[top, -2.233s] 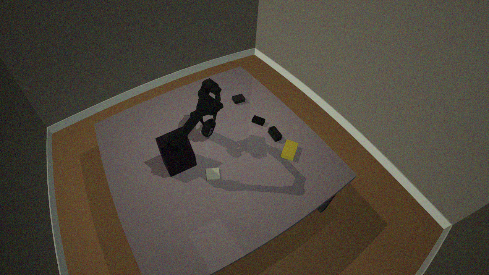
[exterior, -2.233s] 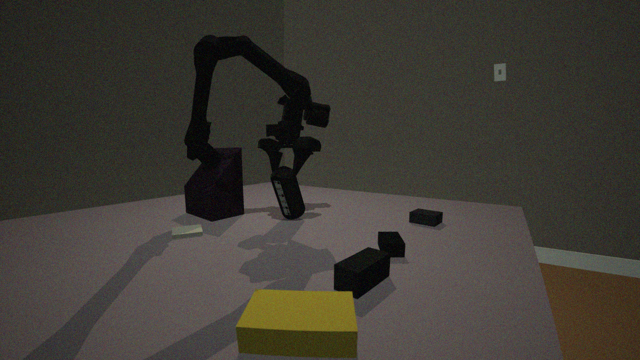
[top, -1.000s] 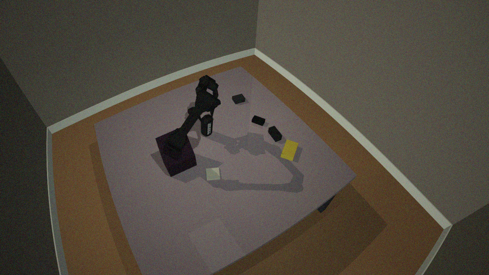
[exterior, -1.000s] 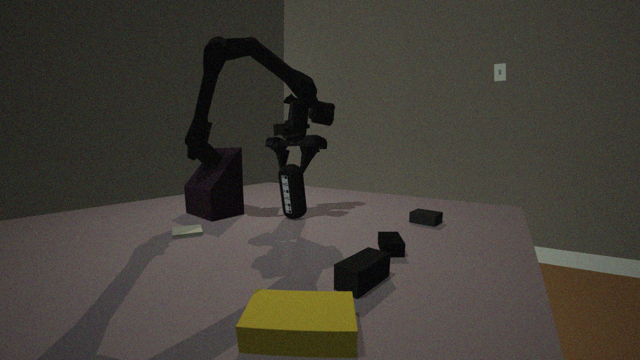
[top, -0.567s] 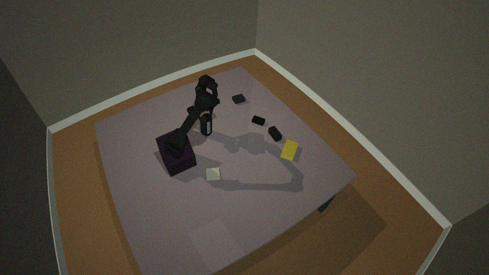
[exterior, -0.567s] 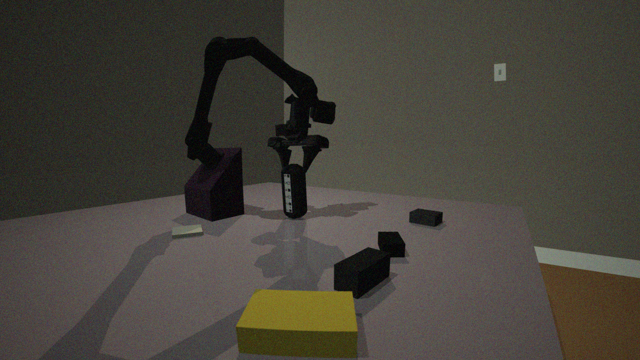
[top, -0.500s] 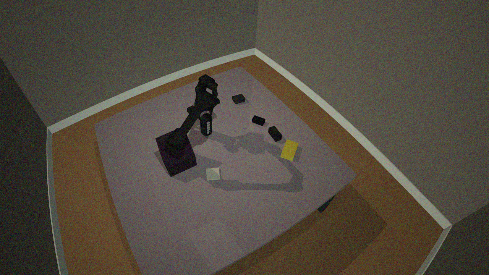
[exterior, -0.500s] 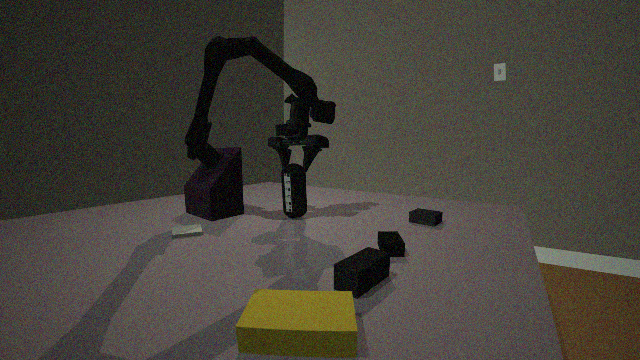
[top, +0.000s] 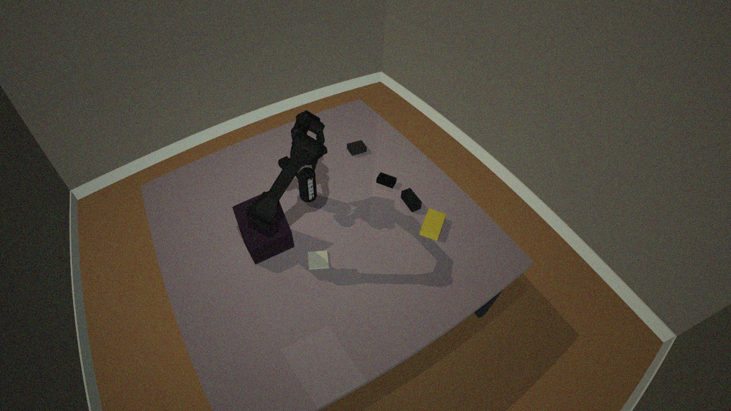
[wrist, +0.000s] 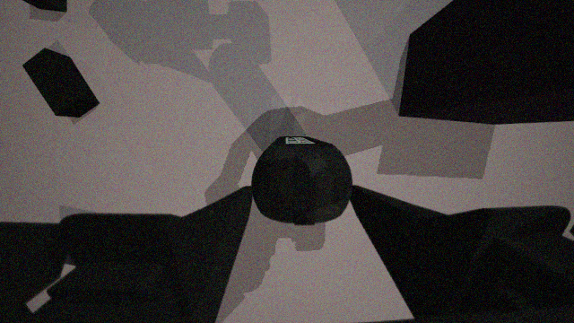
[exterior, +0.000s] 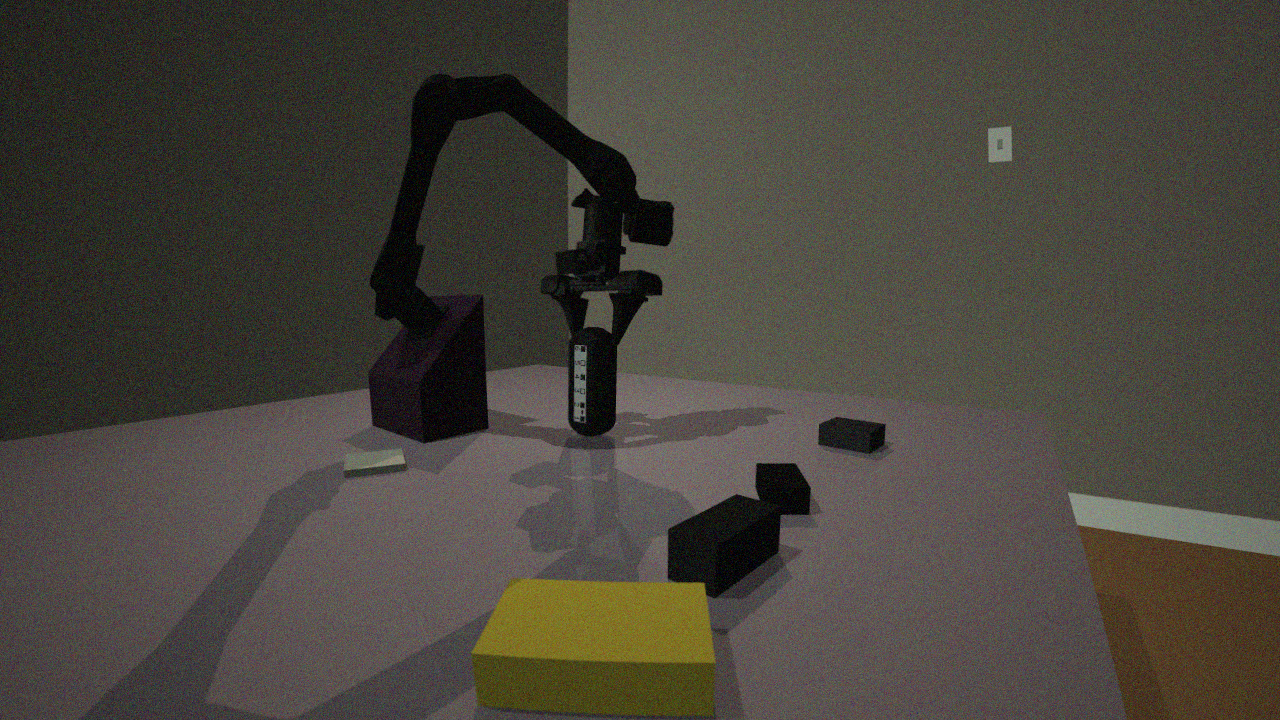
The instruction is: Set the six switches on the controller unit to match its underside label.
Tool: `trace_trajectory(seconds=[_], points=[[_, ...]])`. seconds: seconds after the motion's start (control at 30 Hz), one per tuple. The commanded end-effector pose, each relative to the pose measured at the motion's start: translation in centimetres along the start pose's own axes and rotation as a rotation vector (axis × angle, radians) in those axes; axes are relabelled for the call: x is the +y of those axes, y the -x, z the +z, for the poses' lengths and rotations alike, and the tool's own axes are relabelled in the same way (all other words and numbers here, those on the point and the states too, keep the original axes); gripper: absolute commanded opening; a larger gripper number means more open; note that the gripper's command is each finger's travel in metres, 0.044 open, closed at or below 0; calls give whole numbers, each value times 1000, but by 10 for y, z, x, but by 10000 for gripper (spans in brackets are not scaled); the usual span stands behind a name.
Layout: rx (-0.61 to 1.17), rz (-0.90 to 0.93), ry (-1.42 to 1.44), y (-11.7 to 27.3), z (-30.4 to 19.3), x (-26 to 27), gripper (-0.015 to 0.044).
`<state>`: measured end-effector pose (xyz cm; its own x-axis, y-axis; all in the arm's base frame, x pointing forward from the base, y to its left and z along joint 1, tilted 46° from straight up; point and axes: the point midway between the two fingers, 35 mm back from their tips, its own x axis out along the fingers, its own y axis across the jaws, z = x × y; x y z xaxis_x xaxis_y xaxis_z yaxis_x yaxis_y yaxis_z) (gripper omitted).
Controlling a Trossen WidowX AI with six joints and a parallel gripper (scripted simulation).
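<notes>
The dark controller unit (top: 303, 188) (exterior: 603, 385) (wrist: 301, 170) stands on end, its long side nearly vertical, low over the bench; whether it touches is unclear. My gripper (top: 306, 169) (exterior: 597, 339) (wrist: 301, 191) points down and is shut on its upper end, one finger on each side. The white label (top: 310, 189) (exterior: 580, 385) faces the top and exterior views; only a sliver of it shows in the wrist view (wrist: 298, 140). In the exterior view its squares look, top to bottom, filled, empty, filled, empty, filled, filled; the print is small and grainy. The rocker switches are hidden.
The purple arm base (top: 265, 240) (exterior: 452, 385) stands close to the unit. A pale block (top: 317, 260) (exterior: 375, 463) lies near the base. Dark blocks (top: 356, 148) (top: 386, 180) (top: 410, 200) and a yellow block (top: 432, 225) (exterior: 595, 622) lie along the far side from the base.
</notes>
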<state>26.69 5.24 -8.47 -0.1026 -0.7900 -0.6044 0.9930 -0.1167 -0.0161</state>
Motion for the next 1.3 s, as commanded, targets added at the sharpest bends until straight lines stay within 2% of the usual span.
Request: trace_trajectory(seconds=[0.0, 1.27], points=[[15, -7, 0, -2, -5, 0, 338], [105, -7, -1, -4, -33, 0, 338]])
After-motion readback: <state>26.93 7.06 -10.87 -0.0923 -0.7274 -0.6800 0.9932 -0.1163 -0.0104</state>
